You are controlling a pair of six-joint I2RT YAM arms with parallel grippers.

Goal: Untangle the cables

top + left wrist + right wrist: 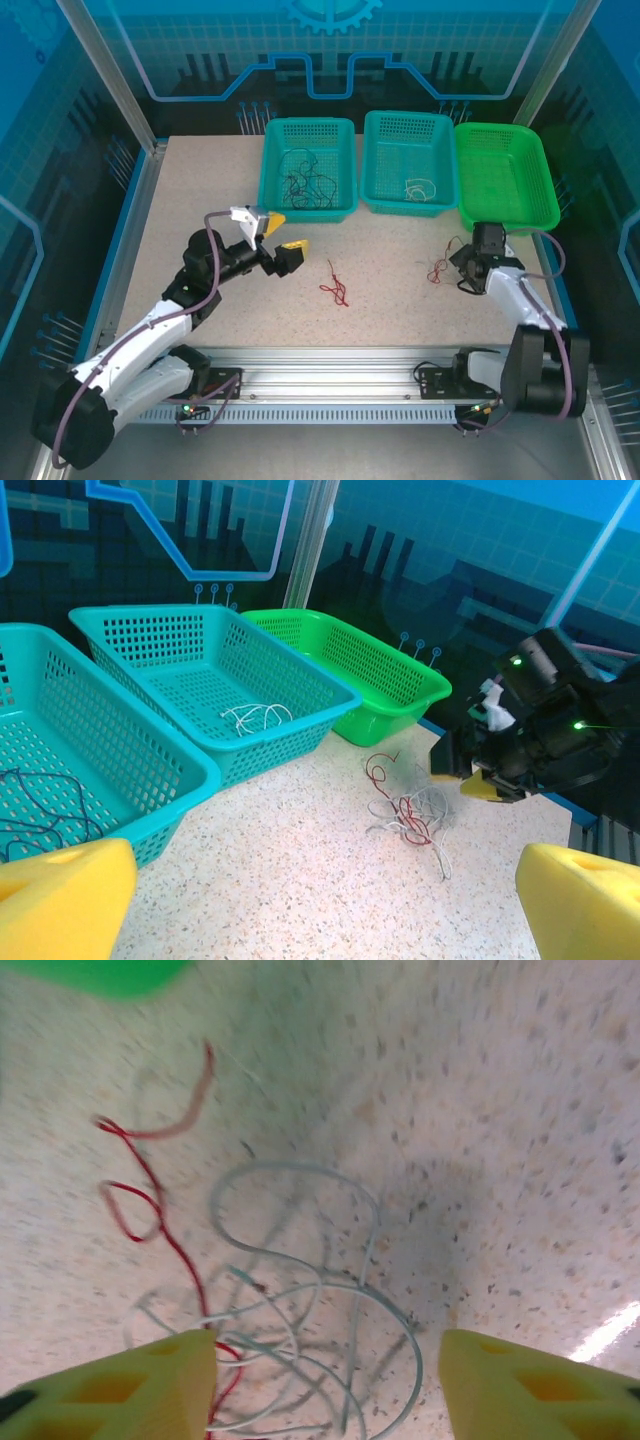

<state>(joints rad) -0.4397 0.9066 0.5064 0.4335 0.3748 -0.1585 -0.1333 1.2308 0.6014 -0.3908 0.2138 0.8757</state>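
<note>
- Three baskets stand in a row along the far edge of the table (200, 230): left basket (309, 122), middle basket (405, 116) and green basket (505, 180) at the far right corner.
- Dark cables (305, 180) lie in the left basket, and a white cable (420, 188) lies in the middle one.
- A lone red cable (335, 283) lies loose near the middle of the table.
- A tangle (440, 265) of red and whitish strands sits on the table toward the right edge, in front of the green basket.
- The right claw (462, 270) hangs low over the tangle. In its wrist view the yellow fingers (130, 1385) stand apart with the strands (300, 1310) spread between them, none of them clamped.
- The left claw (283, 233) is in front of the left basket, left of the red cable. Its fingers (60, 900) are spread wide and hold nothing.
- Seen from the left wrist, the tangle (410, 815) lies just under the right claw (468, 778).
</note>
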